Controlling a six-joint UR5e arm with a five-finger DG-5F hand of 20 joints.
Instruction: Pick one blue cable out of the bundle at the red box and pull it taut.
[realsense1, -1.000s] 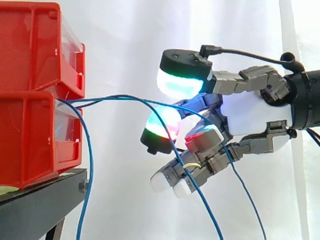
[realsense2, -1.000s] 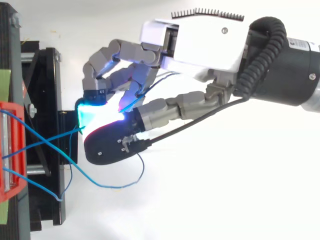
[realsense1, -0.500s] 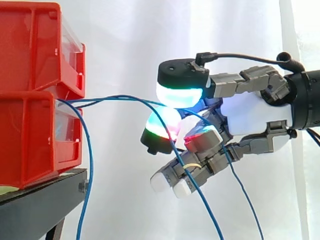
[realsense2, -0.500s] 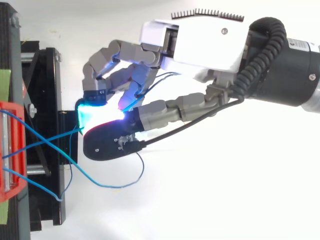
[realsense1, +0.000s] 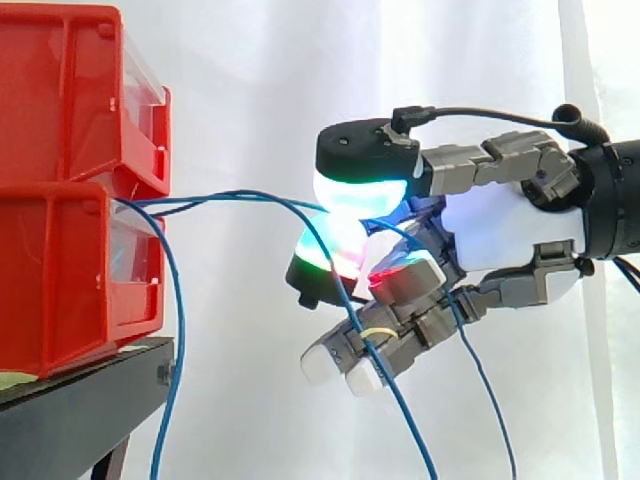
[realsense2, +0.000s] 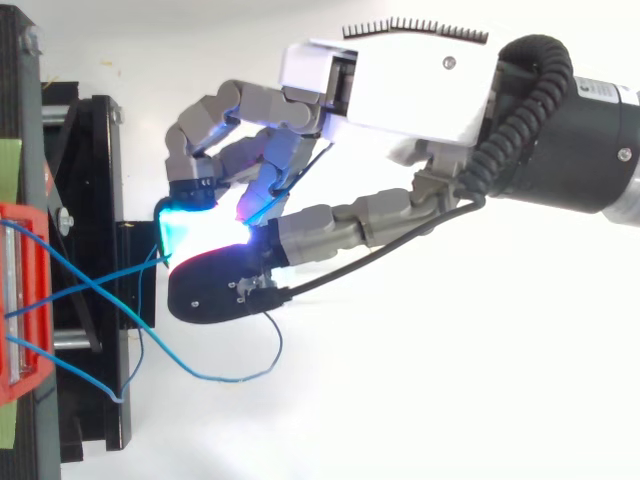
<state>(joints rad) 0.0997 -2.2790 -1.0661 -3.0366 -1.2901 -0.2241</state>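
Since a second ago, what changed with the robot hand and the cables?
On the robot hand, the upper pad came down onto the lower pad, closing their gap and pinching a blue cable. The slack loop below the hand drew in slightly. The red bins and stand stayed put.

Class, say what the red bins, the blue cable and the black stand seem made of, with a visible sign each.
Red bins: moulded plastic, glossy, with ribbed walls. Blue cable: likely plastic-sheathed wire; it bends in soft loops. Black stand: probably painted metal, matte, with a bolt at its edge.
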